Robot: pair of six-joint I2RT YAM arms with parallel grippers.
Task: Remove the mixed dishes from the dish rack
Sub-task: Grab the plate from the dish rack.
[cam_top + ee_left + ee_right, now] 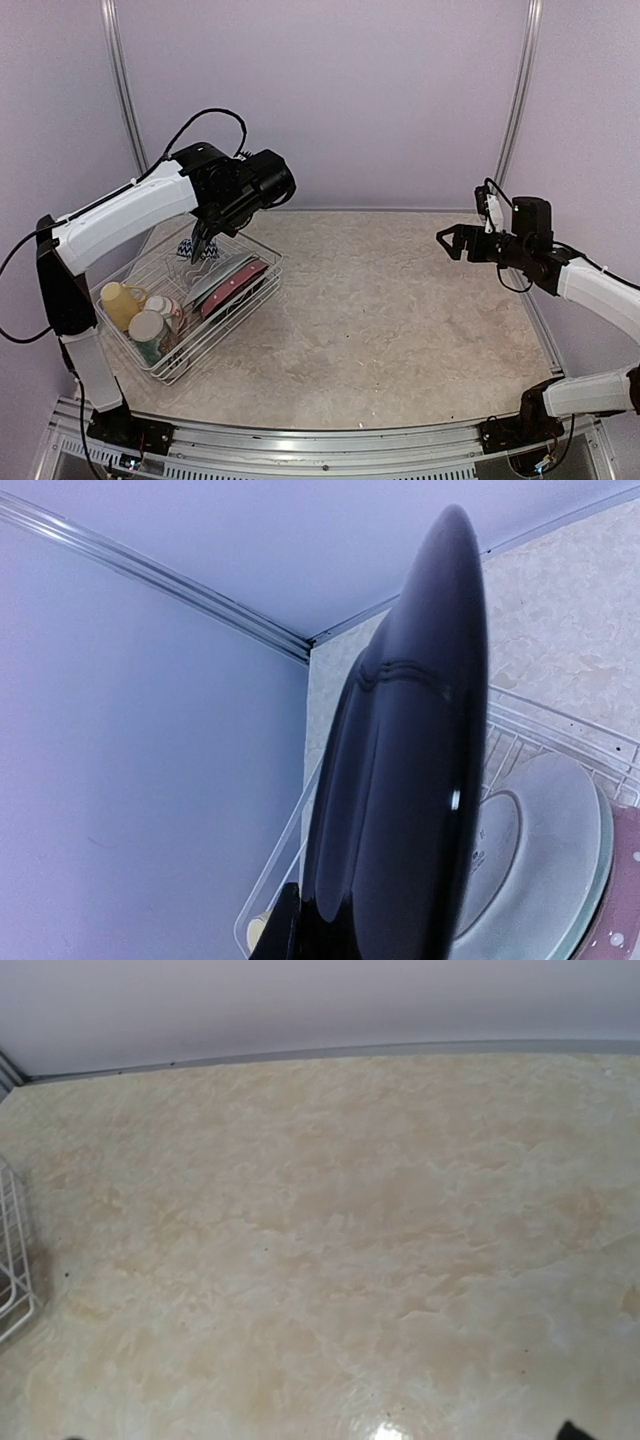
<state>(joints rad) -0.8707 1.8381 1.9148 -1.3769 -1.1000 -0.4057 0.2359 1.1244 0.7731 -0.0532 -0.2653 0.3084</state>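
The table [400, 330] is pale, like stone. Light purple walls [330, 100] stand behind the table. Shiny metal poles [520, 100] rise at its back corners.

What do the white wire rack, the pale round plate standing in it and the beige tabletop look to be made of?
White wire rack: thin metal rods, likely white-coated, uniformly matt. Pale round plate: probably glazed ceramic, by its smooth sheen and raised foot ring. Beige tabletop: marble-look veining, glossy glare spot; stone or laminate, cannot tell.

Soft, even overhead light, faint shadows, small glare on the table [300, 1210].
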